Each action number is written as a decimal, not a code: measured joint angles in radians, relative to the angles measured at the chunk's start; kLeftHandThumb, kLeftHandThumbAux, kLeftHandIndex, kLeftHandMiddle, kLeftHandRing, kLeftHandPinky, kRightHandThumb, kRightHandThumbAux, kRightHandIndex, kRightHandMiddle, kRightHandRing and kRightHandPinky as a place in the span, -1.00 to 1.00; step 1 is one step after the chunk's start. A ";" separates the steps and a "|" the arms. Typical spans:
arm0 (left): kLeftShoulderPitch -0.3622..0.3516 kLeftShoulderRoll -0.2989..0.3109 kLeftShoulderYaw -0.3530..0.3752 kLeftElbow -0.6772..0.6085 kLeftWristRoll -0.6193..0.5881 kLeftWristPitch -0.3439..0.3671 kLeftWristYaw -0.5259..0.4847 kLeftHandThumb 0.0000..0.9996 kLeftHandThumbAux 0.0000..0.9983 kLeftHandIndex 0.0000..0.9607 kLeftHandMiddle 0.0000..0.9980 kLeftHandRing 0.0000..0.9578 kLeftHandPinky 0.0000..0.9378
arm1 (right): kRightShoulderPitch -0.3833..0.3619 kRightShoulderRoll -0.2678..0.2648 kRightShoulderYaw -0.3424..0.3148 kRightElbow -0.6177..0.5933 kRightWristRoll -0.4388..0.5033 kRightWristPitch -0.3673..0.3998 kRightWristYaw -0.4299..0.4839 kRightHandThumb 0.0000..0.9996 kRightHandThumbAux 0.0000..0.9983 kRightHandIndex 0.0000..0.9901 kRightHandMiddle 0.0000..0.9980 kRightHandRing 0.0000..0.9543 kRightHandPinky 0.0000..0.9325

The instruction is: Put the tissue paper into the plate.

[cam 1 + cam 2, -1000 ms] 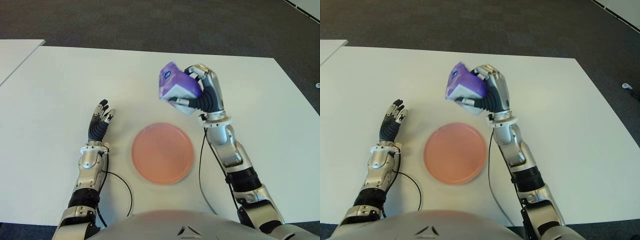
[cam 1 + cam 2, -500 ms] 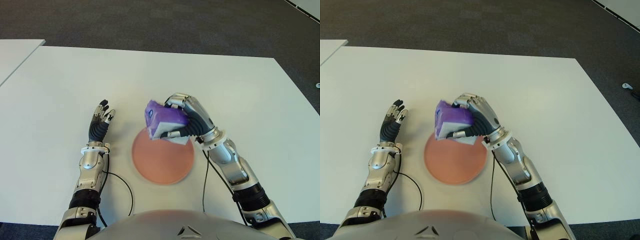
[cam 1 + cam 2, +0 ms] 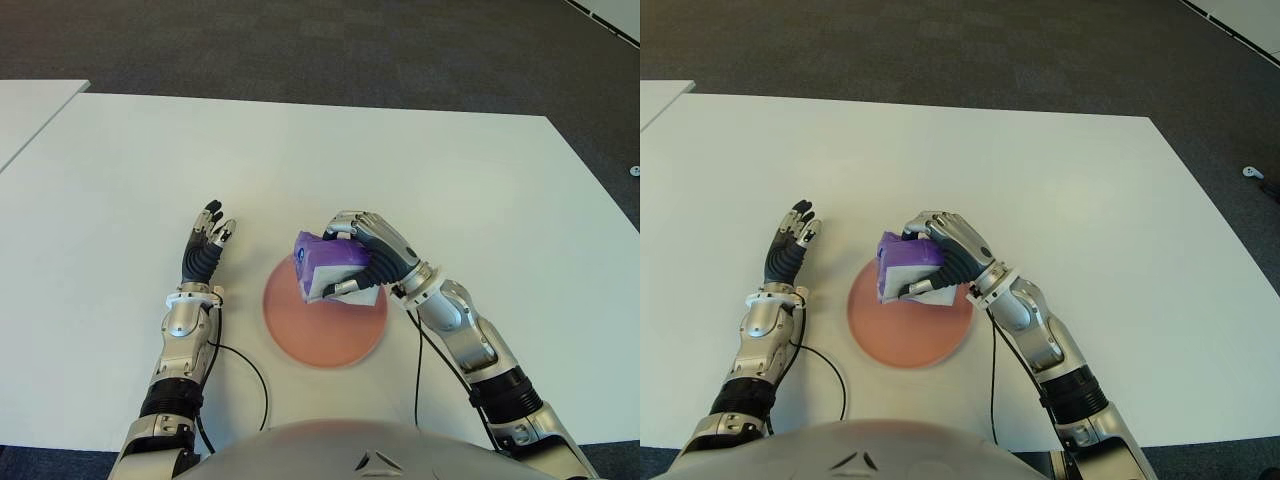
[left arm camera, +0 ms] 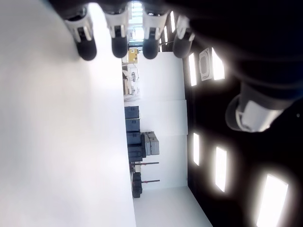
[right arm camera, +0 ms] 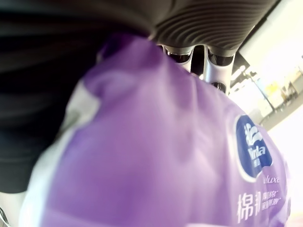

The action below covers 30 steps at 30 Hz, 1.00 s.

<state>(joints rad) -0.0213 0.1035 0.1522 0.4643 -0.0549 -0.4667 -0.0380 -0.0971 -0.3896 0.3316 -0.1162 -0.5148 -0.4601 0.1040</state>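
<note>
My right hand [image 3: 362, 262] is shut on a purple and white tissue pack [image 3: 325, 267]. It holds the pack low over the far part of a round pink plate [image 3: 320, 330], which lies on the white table [image 3: 470, 180] in front of me. I cannot tell whether the pack touches the plate. In the right wrist view the purple pack [image 5: 165, 156] fills the picture, with fingers [image 5: 215, 59] wrapped over it. My left hand [image 3: 205, 248] shows to the left of the plate, fingers spread, holding nothing.
A black cable [image 3: 245, 365] curls on the table between my left forearm and the plate. A second white table [image 3: 30, 110] shows at the far left. Dark carpet lies beyond the table's far edge.
My right hand has carried the tissue pack down and toward me, from high above the table's far side to low over the plate. The left hand has stayed where it was.
</note>
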 measured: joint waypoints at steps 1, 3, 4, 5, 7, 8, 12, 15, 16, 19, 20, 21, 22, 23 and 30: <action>0.000 0.000 0.000 0.000 0.000 0.000 0.000 -1.00 -0.04 -1.00 -1.00 -1.00 -1.00 | 0.000 -0.002 0.000 0.001 -0.002 -0.002 0.001 0.49 0.42 -0.11 0.69 0.78 0.83; 0.000 0.000 0.000 0.000 0.000 0.000 0.000 -1.00 -0.04 -1.00 -1.00 -1.00 -1.00 | 0.000 -0.004 0.000 0.004 -0.008 -0.004 0.002 0.49 0.42 -0.11 0.69 0.77 0.82; 0.000 0.000 0.001 0.000 -0.001 0.000 0.000 -1.00 -0.04 -1.00 -1.00 -1.00 -1.00 | 0.000 -0.005 0.000 0.005 -0.012 -0.006 0.002 0.49 0.42 -0.11 0.69 0.77 0.82; 0.000 0.000 0.001 0.000 -0.001 0.000 0.000 -1.00 -0.04 -1.00 -1.00 -1.00 -1.00 | 0.001 -0.005 0.000 0.006 -0.014 -0.008 0.002 0.49 0.42 -0.11 0.69 0.77 0.82; 0.000 0.000 0.001 0.000 -0.002 0.000 0.000 -1.00 -0.05 -1.00 -1.00 -1.00 -1.00 | 0.002 -0.006 0.001 0.010 -0.019 -0.014 0.002 0.49 0.42 -0.11 0.69 0.77 0.82; 0.000 0.000 0.002 0.000 -0.002 0.000 0.000 -1.00 -0.05 -1.00 -1.00 -1.00 -1.00 | 0.003 -0.007 0.002 0.012 -0.022 -0.015 0.002 0.49 0.42 -0.11 0.69 0.77 0.82; 0.000 0.000 0.002 0.001 -0.002 0.000 0.000 -1.00 -0.05 -1.00 -1.00 -1.00 -1.00 | 0.006 -0.007 0.004 0.024 -0.036 -0.017 0.002 0.49 0.42 -0.11 0.69 0.77 0.81; 0.000 0.000 0.002 0.003 -0.002 -0.003 0.000 -1.00 -0.05 -1.00 -1.00 -1.00 -1.00 | 0.009 -0.008 0.006 0.031 -0.045 -0.017 0.002 0.49 0.42 -0.11 0.69 0.77 0.80; 0.000 0.000 0.002 0.004 -0.002 -0.004 0.000 -1.00 -0.05 -1.00 -1.00 -1.00 -1.00 | 0.009 -0.008 0.007 0.032 -0.050 -0.017 0.002 0.49 0.42 -0.11 0.69 0.77 0.81; -0.001 0.000 0.003 0.005 -0.002 -0.004 0.000 -1.00 -0.04 -1.00 -1.00 -1.00 -1.00 | 0.010 -0.008 0.010 0.038 -0.065 -0.019 0.002 0.49 0.42 -0.11 0.69 0.77 0.81; -0.001 0.000 0.003 0.005 -0.002 -0.004 0.000 -1.00 -0.04 -1.00 -1.00 -1.00 -1.00 | 0.010 -0.008 0.011 0.042 -0.071 -0.020 0.001 0.49 0.42 -0.11 0.69 0.77 0.82; -0.001 0.000 0.002 0.005 -0.002 -0.004 0.000 -1.00 -0.04 -1.00 -1.00 -1.00 -1.00 | 0.010 -0.008 0.012 0.046 -0.076 -0.021 -0.001 0.49 0.42 -0.11 0.69 0.77 0.82; -0.002 0.000 0.002 0.006 -0.002 -0.004 0.000 -1.00 -0.04 -1.00 -1.00 -1.00 -1.00 | 0.010 -0.008 0.013 0.050 -0.079 -0.022 -0.004 0.49 0.42 -0.11 0.69 0.77 0.82; -0.002 0.000 0.002 0.006 -0.002 -0.004 0.000 -1.00 -0.05 -1.00 -1.00 -1.00 -1.00 | 0.009 -0.008 0.014 0.052 -0.082 -0.024 -0.007 0.49 0.42 -0.11 0.69 0.77 0.81; -0.002 0.000 0.002 0.005 -0.001 -0.003 0.000 -1.00 -0.07 -1.00 -1.00 -1.00 -1.00 | 0.008 -0.001 0.015 0.072 -0.088 -0.034 -0.022 0.49 0.42 -0.11 0.67 0.75 0.77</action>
<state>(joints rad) -0.0231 0.1036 0.1546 0.4696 -0.0561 -0.4695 -0.0380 -0.0895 -0.3901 0.3469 -0.0443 -0.6027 -0.4940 0.0815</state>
